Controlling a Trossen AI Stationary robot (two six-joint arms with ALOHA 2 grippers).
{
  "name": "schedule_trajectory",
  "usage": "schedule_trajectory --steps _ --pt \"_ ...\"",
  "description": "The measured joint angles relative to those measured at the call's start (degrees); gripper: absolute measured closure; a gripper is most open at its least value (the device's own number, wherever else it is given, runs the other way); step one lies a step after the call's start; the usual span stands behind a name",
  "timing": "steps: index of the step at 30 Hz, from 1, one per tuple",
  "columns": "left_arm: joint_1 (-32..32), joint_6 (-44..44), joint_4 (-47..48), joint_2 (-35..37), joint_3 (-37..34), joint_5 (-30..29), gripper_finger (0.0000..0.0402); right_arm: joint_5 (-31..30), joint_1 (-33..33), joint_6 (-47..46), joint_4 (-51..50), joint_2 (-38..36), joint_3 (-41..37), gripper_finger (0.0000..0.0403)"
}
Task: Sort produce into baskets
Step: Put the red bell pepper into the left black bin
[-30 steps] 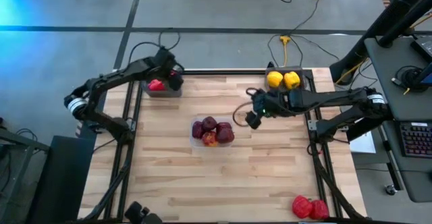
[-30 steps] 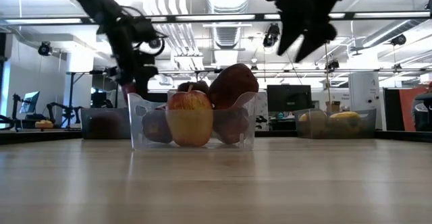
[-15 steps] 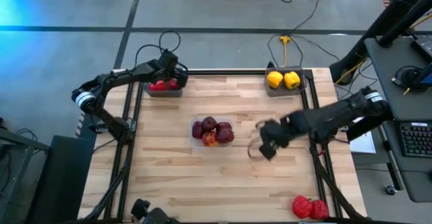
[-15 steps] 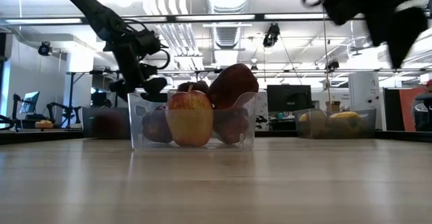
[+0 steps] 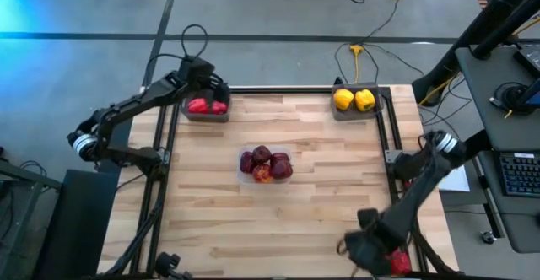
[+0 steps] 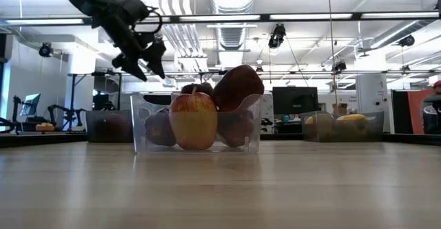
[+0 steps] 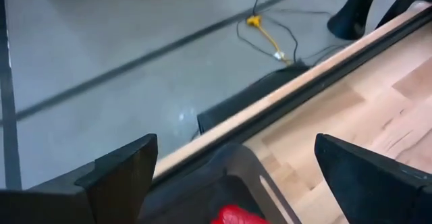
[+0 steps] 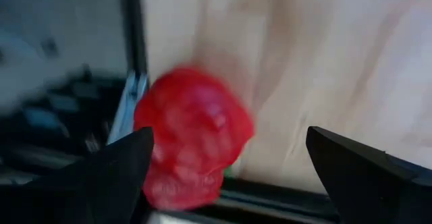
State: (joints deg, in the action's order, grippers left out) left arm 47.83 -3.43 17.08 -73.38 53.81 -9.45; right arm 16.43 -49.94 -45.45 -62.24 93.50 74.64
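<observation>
Left claw (image 5: pixel 205 84) hangs wide open and empty just above the grey tray (image 5: pixel 205 116) holding two red peppers (image 5: pixel 205 106). Apples (image 5: pixel 265 164) fill the clear tub (image 5: pixel 243 175) mid-counter; beyond, yellow peppers (image 5: pixel 353 99). Right claw (image 5: pixel 364 248), spread wide and empty, reaches a loose red pepper (image 8: pixel 192 136), probably next to grasp.

Light wooden table (image 5: pixel 278 221) on black frame. Grey floor (image 5: pixel 270 10) beyond far edge, yellow cable (image 5: pixel 355 54) trailing there. Keyboard (image 5: pixel 519 175) on desk, far right. Monitors (image 6: pixel 288 99) in room behind.
</observation>
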Motion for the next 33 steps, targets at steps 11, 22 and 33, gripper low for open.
schedule_trajectory --steps 11,22,33 --pt "0.01 1.67 1.37 1.00 -0.05 -0.01 0.0020 1.96 -5.34 18.75 -2.90 10.11 5.07 0.0023" --pt "0.02 1.46 2.64 1.14 -0.07 -0.02 0.0020 0.41 -7.81 19.10 2.83 14.14 4.04 0.0023" --pt "0.00 2.79 2.68 1.65 -0.07 -0.02 0.0020 -4.80 -1.60 22.93 -3.25 13.20 3.46 0.0091"
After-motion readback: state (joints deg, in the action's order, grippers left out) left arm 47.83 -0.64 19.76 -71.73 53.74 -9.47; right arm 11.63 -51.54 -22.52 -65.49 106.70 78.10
